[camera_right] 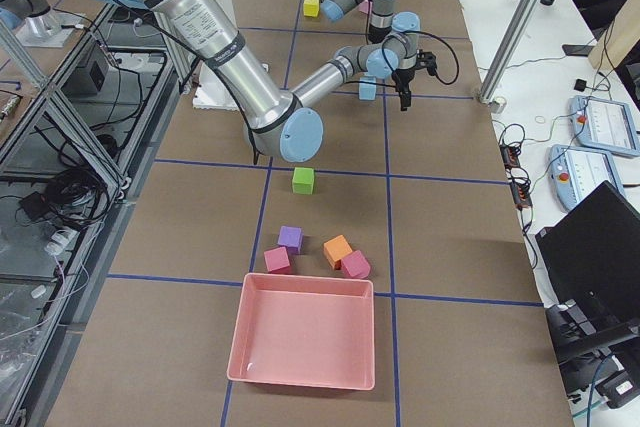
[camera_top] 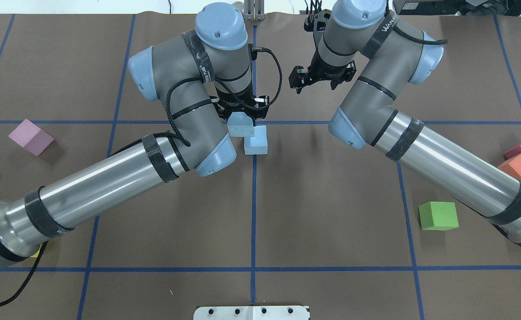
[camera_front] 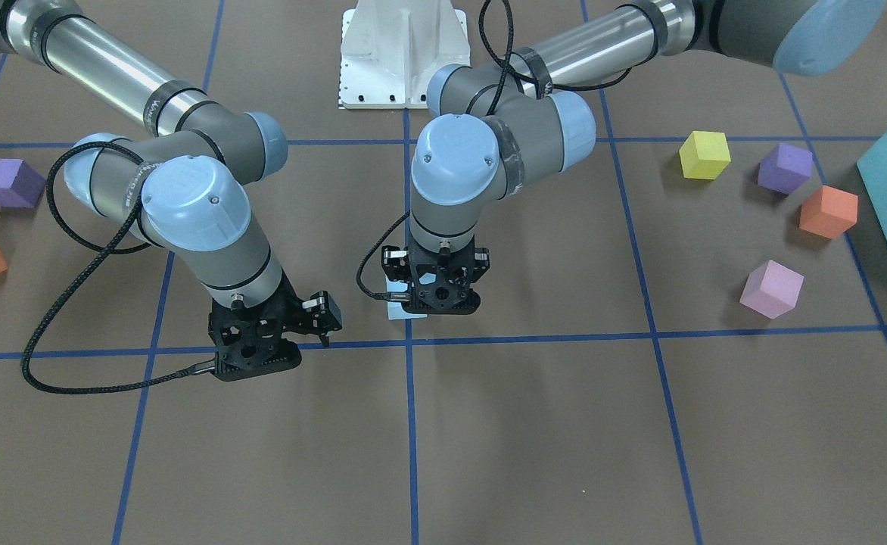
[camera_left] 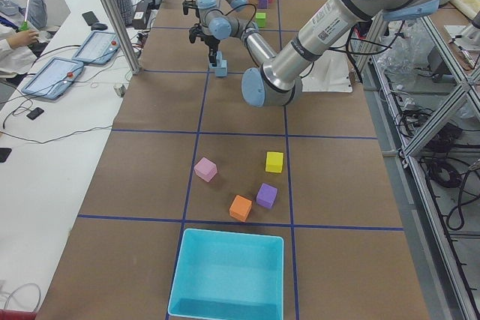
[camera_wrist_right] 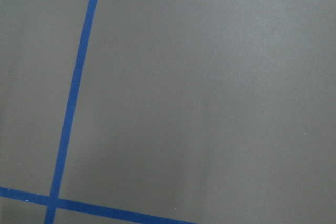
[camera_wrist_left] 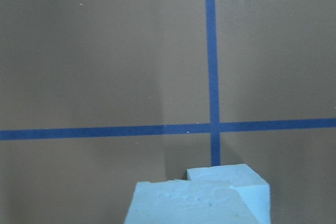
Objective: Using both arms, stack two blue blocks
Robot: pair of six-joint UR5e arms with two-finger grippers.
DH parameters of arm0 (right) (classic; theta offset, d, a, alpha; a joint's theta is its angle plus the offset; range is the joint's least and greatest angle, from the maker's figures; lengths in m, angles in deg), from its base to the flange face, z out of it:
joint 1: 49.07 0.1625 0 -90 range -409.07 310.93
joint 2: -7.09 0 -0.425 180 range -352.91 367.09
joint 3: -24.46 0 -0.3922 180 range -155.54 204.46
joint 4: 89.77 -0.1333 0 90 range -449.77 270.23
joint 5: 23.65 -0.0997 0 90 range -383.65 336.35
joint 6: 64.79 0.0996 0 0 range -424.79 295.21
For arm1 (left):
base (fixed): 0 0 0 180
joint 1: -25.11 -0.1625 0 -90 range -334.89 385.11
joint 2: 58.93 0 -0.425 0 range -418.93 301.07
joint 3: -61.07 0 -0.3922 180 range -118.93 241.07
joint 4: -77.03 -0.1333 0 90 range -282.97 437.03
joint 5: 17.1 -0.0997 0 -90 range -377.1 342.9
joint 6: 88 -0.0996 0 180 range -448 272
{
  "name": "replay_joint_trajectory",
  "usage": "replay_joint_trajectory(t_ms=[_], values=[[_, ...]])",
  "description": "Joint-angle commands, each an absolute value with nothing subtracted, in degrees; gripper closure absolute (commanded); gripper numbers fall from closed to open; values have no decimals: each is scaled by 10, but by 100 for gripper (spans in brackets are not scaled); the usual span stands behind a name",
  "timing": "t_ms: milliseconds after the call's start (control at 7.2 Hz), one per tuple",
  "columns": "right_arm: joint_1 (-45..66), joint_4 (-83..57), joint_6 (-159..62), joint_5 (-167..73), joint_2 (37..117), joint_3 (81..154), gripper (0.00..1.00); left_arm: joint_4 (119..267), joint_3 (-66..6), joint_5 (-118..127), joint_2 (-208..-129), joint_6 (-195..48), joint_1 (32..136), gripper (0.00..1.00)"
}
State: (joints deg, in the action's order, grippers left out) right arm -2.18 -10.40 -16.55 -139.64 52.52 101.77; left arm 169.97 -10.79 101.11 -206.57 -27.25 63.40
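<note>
Centrally on the desk (camera_top: 331, 200), one blue block (camera_top: 240, 126) was gripped by the left hand (camera_top: 241, 118), whose fingers were closed against the cube's sides. The held cube was just beside the second blue block (camera_top: 257, 143), which was set on the desk at a crossing of blue tape lines (camera_top: 254, 200); whether the two were touching could not be told. The right hand (camera_top: 317, 81) was held over bare desk nearby, with nothing seen in it; it was fully open. A green cube (camera_top: 438, 215) was seen well apart.
</note>
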Motion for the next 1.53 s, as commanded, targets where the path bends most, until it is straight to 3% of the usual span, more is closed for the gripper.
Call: replay_joint_trajectory(t_ms=[0,417,694,1111,1389], values=[[-21,-105,-166,-1397,528,1019,0,1712,-98,992,-2074,-265,619,37],[-21,-106,-166,-1396,532,1021,0,1719,-93,991,-2076,-264,618,34],[-21,-128,-170,-1389,536,1022,0,1719,-95,972,-2079,-265,618,2],[15,-149,-171,-1397,574,1051,0,1713,-120,973,-2072,-271,632,1],[63,-138,-181,-1419,674,1142,0,1707,-172,1022,-2025,-340,687,0]])
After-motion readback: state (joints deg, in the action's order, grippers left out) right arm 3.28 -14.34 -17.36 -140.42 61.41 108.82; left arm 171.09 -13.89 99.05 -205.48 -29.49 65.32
